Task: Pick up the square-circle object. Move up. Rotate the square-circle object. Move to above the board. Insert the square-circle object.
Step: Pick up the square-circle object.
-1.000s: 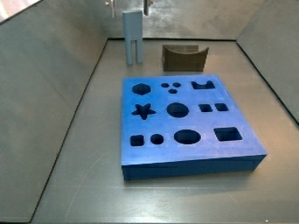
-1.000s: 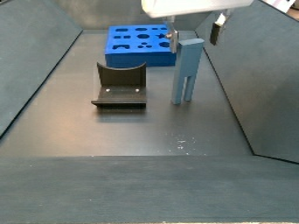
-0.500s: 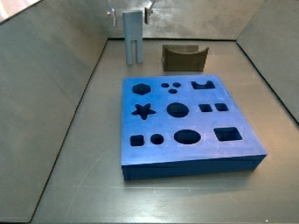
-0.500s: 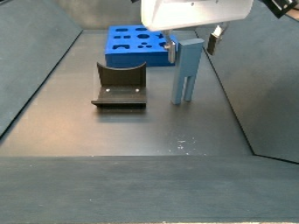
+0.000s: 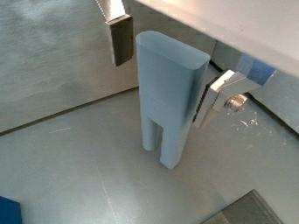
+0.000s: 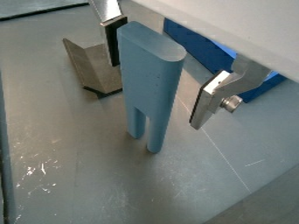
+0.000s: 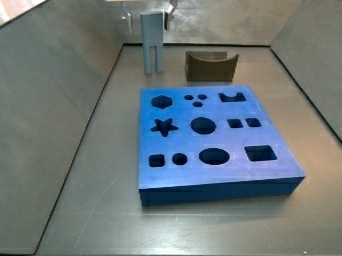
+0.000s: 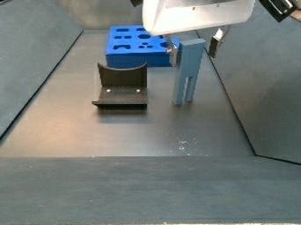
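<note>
Upright on the floor, prongs down: square-circle object (image 5: 170,96), flanked by claw (image 5: 173,63) fingers (image 5: 121,39) on either side, spread, gaps visible in both wrist views. Beyond in a side view: fixture (image 8: 121,84), board (image 8: 140,45).

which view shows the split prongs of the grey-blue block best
A wrist view: the block stands close up, slit clear at its foot, the open pincer flanking its top. One side view shows the slit smaller; the other shows the block tiny.
</note>
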